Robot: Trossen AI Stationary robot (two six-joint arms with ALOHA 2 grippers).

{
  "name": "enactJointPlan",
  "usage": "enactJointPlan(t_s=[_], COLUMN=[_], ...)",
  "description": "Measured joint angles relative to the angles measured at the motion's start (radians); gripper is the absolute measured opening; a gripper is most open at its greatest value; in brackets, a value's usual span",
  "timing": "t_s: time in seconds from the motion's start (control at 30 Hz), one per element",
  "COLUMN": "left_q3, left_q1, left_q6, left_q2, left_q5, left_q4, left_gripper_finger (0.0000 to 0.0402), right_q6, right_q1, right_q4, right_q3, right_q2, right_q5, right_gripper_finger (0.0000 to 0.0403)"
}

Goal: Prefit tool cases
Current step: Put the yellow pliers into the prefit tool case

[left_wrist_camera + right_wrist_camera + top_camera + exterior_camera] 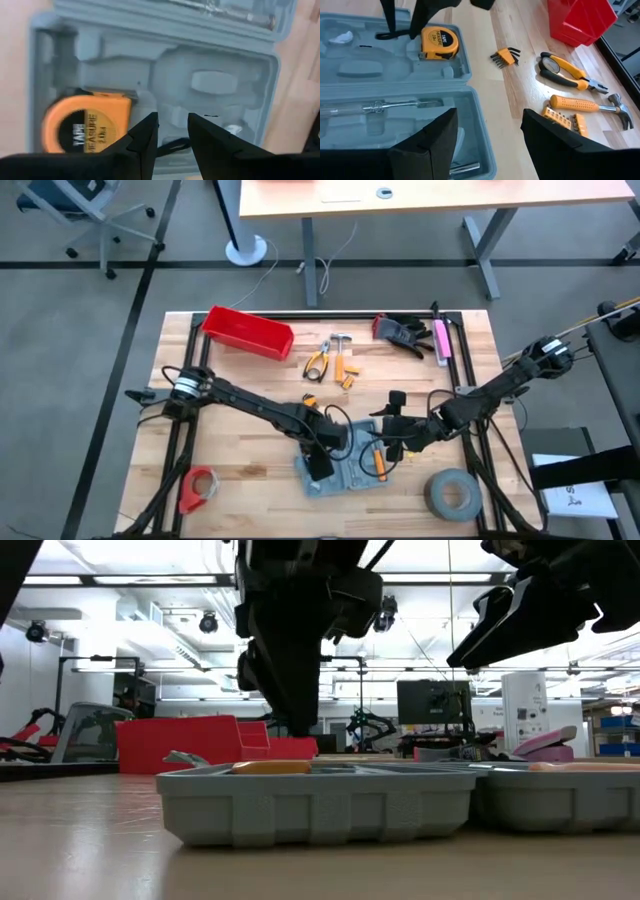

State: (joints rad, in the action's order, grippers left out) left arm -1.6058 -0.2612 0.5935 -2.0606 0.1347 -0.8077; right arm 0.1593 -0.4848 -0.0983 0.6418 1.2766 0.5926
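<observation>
Directly above the open tool case (345, 470), the left tool (172, 125) hangs with its two dark fingers a narrow gap apart and nothing between them. Just beside it, an orange tape measure (87, 125) sits in one of the case's grey moulded recesses. The right tool (487, 142) hovers over the case's other half, its fingers spread wide and empty, near a clear-handled screwdriver (380, 106) lying in a long recess. The grey-blue case lies flat and opened at the near middle of the wooden surface (250, 380). Farther out on the surface lie a set of hex keys (504, 56), orange-handled pliers (567, 70), a hammer (590, 106), a red bin (247, 332), and a grey tape roll (452, 493).
</observation>
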Motion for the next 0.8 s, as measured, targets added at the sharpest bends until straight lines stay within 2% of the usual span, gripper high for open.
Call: enactJointPlan(t_s=[0.8], left_q3=[0.011], left_q1=[-0.016], left_q6=[0.003], left_q2=[-0.078], left_q5=[0.061], left_q4=[0.023], left_gripper_finger=[0.0106], right_q6=[-0.002], right_q1=[-0.001], right_q4=[-0.001], right_q3=[0.000], right_q2=[0.000], right_q5=[0.000], right_gripper_finger=[0.0199])
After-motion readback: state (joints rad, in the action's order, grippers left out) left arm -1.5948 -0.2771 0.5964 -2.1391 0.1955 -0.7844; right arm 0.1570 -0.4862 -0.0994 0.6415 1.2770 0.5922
